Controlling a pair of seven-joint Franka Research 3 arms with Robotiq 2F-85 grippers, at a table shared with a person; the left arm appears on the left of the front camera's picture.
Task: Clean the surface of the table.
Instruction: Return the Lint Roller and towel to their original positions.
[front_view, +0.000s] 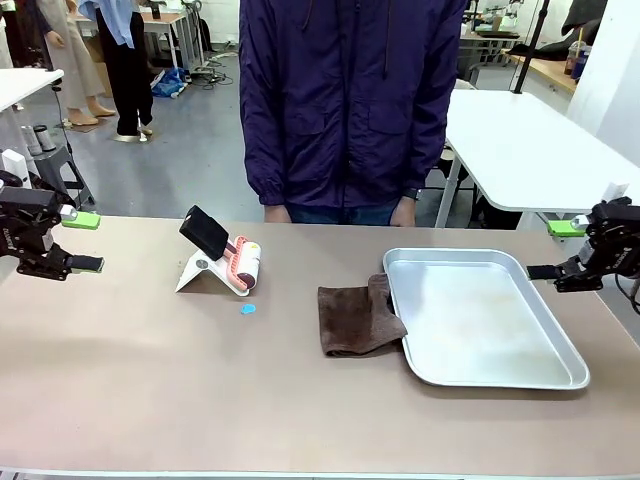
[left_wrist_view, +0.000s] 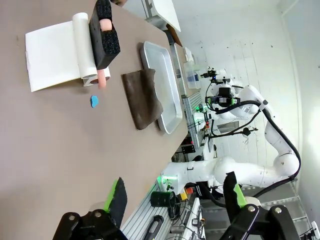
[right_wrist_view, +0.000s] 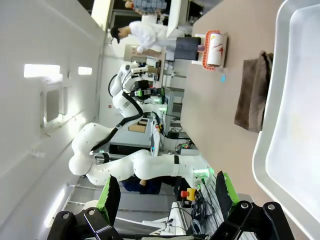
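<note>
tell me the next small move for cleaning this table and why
Probably the right gripper, open at the table's edge, should reach for the brown cloth lying against the metal tray; a small blue speck sits on the tabletop.

Near half of the matte brownish-tan table is bare, wide room for a gripper to pass along the front edge. Left-centre: white paper-roll lint roller with black handle on its white stand, small blue scrap just in front. Centre: crumpled dark brown cloth, touching the shiny rectangular metal tray that blocks the right side. Open lane between roller and cloth. Person in dark purple jacket stands at the far edge, hands at the edge
</note>
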